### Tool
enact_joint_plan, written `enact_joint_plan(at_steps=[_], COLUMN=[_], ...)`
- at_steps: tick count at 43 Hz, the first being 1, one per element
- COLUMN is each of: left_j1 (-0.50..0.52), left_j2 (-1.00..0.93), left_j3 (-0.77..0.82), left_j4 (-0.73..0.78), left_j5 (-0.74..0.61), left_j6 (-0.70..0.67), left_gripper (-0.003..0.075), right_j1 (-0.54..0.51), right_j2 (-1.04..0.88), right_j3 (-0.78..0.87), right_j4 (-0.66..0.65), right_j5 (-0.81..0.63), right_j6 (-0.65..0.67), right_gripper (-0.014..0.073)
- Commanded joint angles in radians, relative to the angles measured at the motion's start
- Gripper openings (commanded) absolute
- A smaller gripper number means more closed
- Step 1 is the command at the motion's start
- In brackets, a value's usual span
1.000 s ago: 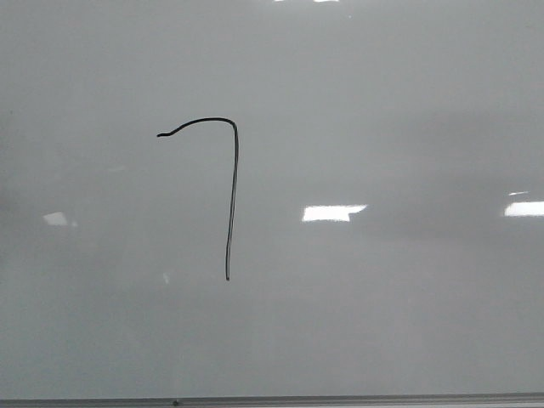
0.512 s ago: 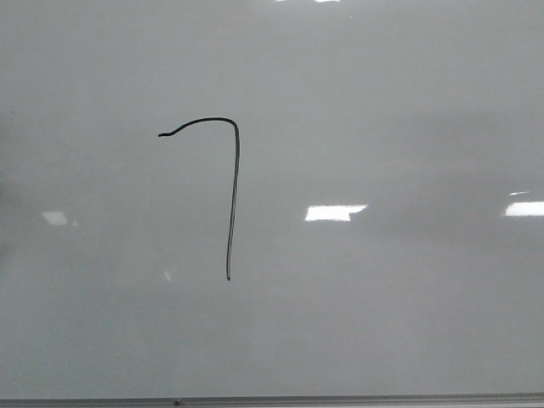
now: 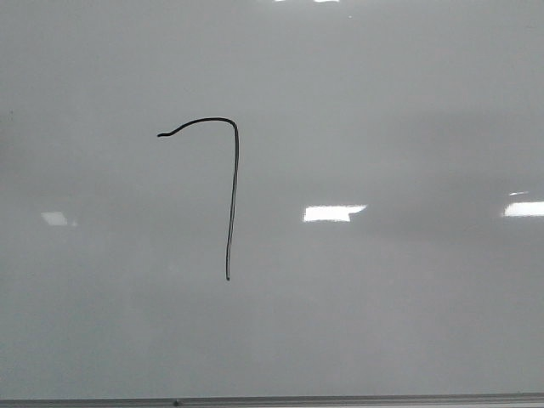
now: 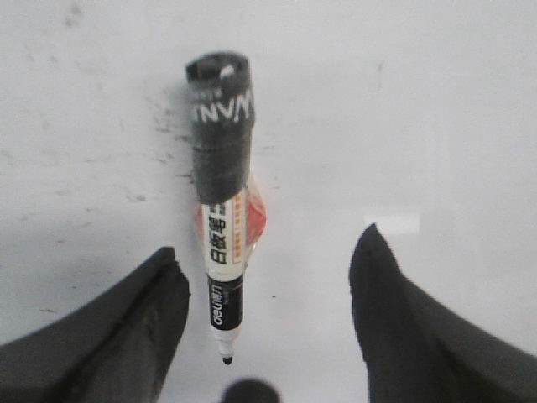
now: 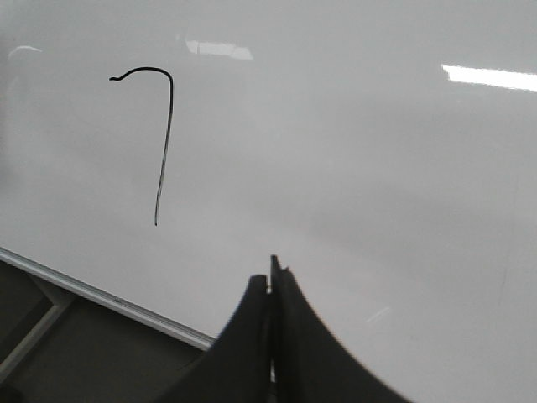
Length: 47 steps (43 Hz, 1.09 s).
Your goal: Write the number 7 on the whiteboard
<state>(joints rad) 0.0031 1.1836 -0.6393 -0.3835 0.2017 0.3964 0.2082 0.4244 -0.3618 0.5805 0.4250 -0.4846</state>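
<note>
The number 7 is drawn as a thin black line on the whiteboard; it also shows in the right wrist view. A marker with a black cap end and white label lies on the board, uncapped tip toward the camera, between the left gripper's spread fingers. The left gripper is open and does not touch the marker. The right gripper is shut and empty, above the whiteboard near its edge. Neither gripper shows in the front view.
The whiteboard's thin grey metal edge strip runs along the near side; it shows in the right wrist view with a dark surface beyond it. Faint smudges mark the board by the marker.
</note>
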Motion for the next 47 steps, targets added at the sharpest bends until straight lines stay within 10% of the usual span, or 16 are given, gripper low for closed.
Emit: enact_joint_plan(at_steps=[1,14,47], left_j1=[0.0,0.0,0.0], left_j2=[-0.139,-0.516,-0.74], left_j3=[-0.008,-0.004,-0.004], left_j4=[0.014,0.033,0.035], left_j5=[-0.038,0.137,0.141], left_j6=[-0.009,-0.005,-0.005], left_gripper=[0.0385,-0.002,-0.002], right_j1=[-0.008,-0.008,-0.008], right_j2=[0.002,0.002,0.002], right_j3=[-0.026,-0.026,-0.026], right_j4=[0.025,0.025,0.025], right_j5=[-0.068,-0.068,-0.068], right_j6=[-0.004,-0.004,-0.004], right_gripper=[-0.0069,-0.0069,-0.0069])
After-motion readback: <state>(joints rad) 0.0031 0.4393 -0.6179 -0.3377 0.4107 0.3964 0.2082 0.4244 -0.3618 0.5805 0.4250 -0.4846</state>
